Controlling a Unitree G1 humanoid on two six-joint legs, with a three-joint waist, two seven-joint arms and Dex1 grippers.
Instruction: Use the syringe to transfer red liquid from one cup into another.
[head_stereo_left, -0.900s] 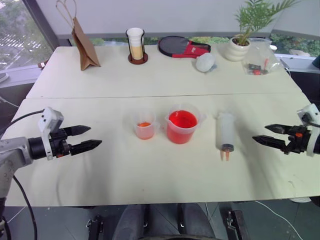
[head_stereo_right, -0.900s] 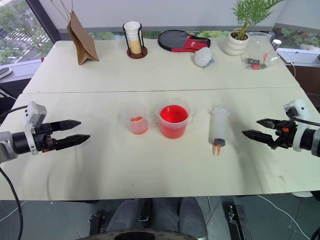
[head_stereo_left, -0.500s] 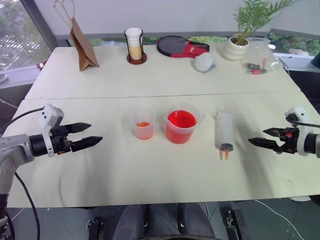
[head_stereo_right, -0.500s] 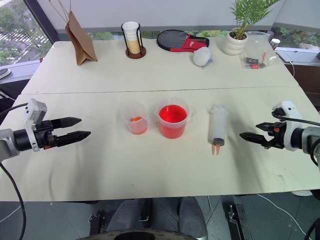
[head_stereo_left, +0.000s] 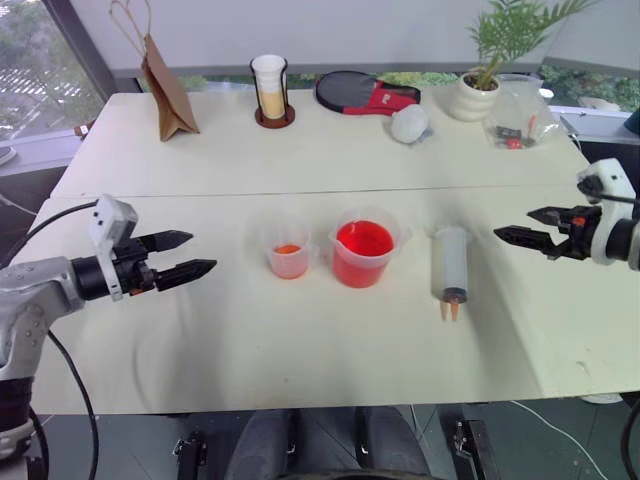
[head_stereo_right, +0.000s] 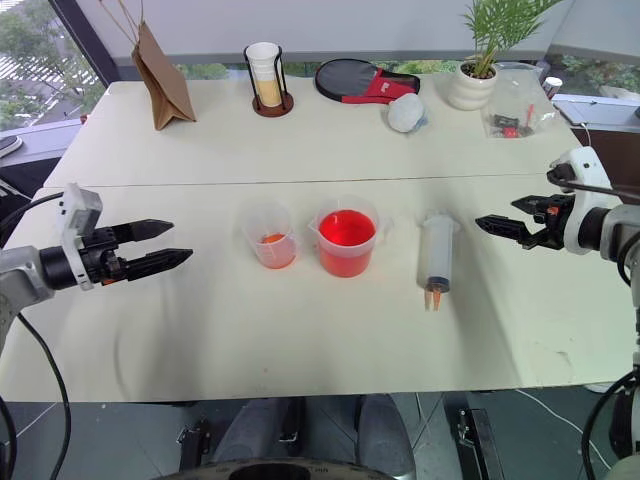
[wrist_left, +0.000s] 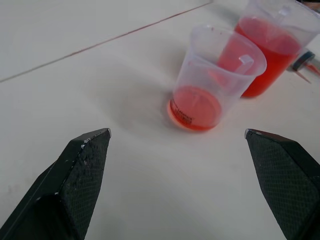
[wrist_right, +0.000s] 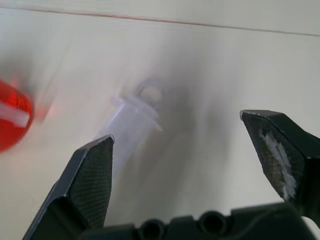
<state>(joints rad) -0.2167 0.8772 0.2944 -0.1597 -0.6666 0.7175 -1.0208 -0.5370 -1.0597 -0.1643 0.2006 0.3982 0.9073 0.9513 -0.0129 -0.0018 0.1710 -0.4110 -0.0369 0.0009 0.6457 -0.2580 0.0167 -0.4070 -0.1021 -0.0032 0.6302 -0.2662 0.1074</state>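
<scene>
on the bench (head_stereo_left: 300, 160), mid-way across, the syringe (head_stereo_left: 449, 268) lies flat with its orange tip toward the near edge, just right of the wide beaker (head_stereo_left: 362, 253) of red liquid (head_stereo_left: 363, 240); the smaller cup (head_stereo_left: 288, 251) stands left of that. both hands are apart and empty, the right hand (head_stereo_left: 522, 225) nearest the syringe, the left hand (head_stereo_left: 190, 256) well left of the cups. the step looks like the first reach: next the right hand must drop over the barrel and close.

Two pale cream tables (head_stereo_left: 300, 160) pushed together, daylit windows (head_stereo_left: 30, 70) behind, dark floor (head_stereo_left: 120, 440) below.
</scene>
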